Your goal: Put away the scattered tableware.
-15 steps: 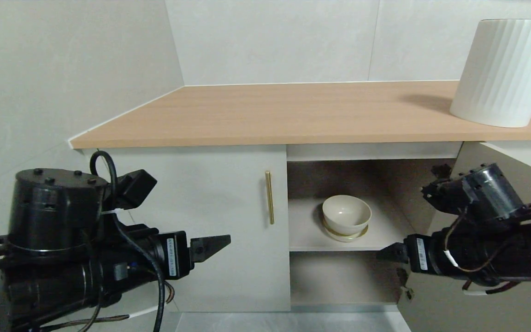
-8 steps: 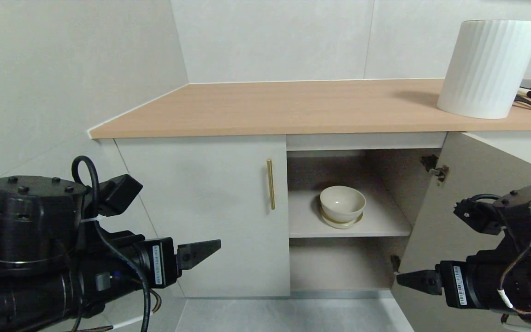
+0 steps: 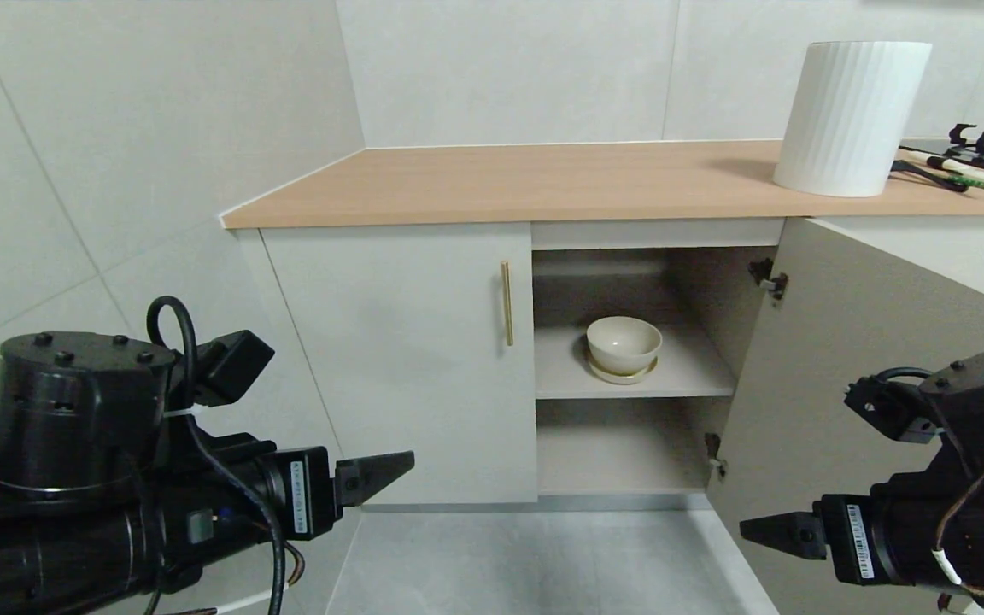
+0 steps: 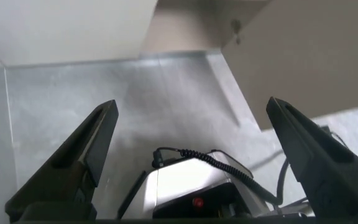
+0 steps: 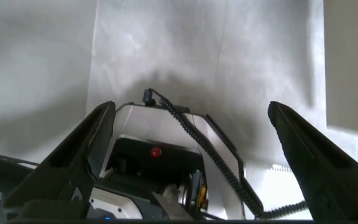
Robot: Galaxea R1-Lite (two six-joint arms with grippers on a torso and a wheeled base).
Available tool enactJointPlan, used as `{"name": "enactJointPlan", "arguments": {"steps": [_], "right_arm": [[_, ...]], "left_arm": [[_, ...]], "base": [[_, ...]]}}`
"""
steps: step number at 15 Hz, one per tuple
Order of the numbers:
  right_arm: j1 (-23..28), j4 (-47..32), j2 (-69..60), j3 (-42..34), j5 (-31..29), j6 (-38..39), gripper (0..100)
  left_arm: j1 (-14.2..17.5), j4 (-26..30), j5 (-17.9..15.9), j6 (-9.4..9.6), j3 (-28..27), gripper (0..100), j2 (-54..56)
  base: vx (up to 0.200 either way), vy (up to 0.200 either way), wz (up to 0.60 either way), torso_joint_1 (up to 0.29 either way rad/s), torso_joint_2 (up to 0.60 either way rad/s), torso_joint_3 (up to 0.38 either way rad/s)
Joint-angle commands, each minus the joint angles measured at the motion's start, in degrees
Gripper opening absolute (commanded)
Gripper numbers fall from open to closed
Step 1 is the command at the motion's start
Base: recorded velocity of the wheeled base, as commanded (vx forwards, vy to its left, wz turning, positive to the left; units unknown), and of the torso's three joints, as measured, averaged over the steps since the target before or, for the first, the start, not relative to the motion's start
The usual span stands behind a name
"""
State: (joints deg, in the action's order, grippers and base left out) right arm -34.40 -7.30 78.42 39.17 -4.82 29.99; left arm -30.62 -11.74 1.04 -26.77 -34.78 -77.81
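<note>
A cream bowl sits on a small plate on the middle shelf of the cabinet, whose right door stands swung open. My left gripper hangs low at the left, in front of the closed left door, well away from the bowl. My right gripper hangs low at the right, in front of the open door. In the wrist views both grippers stand open over the grey floor, nothing between their fingers.
A tall white ribbed cylinder stands on the wooden countertop at the right, with several utensils beside it. The closed left door carries a brass handle. Grey floor lies below; a tiled wall stands at the left.
The whole view has pulled back and the cabinet now looks smaller and farther: the camera moved. My right gripper has moved away from the shelf. The bowl has not moved.
</note>
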Motion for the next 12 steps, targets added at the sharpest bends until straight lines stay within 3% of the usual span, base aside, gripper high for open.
{"name": "enactJointPlan", "arguments": {"steps": [1, 5, 12], "right_arm": [[-0.1, 0.0, 0.2, 0.1, 0.0, -0.1, 100], [-0.1, -0.2, 0.1, 0.1, -0.2, -0.8, 100], [-0.1, -0.2, -0.4, 0.1, -0.4, -0.8, 100]], "left_arm": [[-0.1, 0.0, 0.0, -0.04, 0.2, 100, -0.4], [-0.1, 0.0, 0.1, -0.04, 0.2, 100, -0.7], [-0.1, -0.2, 0.3, 0.05, 0.3, 100, -0.6]], "base": [[-0.2, 0.0, 0.0, -0.002, 0.0, -0.002], [-0.2, 0.0, 0.0, 0.005, 0.01, 0.004], [0.0, 0.0, 0.0, 0.0, 0.0, 0.0]]}}
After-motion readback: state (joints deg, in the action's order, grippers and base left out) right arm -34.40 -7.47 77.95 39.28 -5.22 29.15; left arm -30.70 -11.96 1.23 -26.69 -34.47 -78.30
